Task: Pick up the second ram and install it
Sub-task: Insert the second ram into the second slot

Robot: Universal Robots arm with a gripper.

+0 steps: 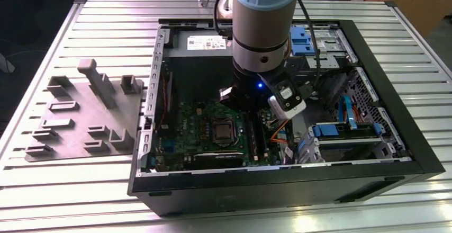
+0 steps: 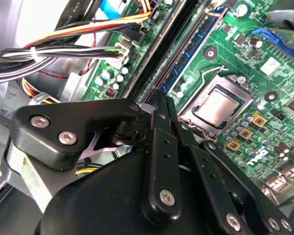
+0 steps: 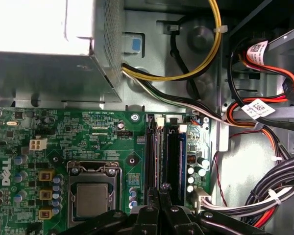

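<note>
Pick-up is done. The end effector [image 3: 160, 192] is down inside the computer case [image 1: 413, 153], fingers closed to a slit and apparently pinching the second ram [image 3: 159, 152], which stands edge-up at the memory slots [image 3: 174, 156] beside the processor [image 3: 92, 198] — full seating is unconfirmed.

**Arm plunged straight down, fingers drawn together**

The arm [image 1: 261, 16] stands near vertical in the exterior view. Its pale last segment ends in a dark wrist [image 1: 247, 87] with a small blue light [image 1: 260, 85] lit on it. Beneath the wrist the black gripper [image 2: 159, 100] points downward. In the second wrist view its two slim fingers [image 2: 161, 147] lie side by side, tips pressed close with barely a slit between. The linkage arms [image 2: 73, 132] are folded in on either side.
</note>
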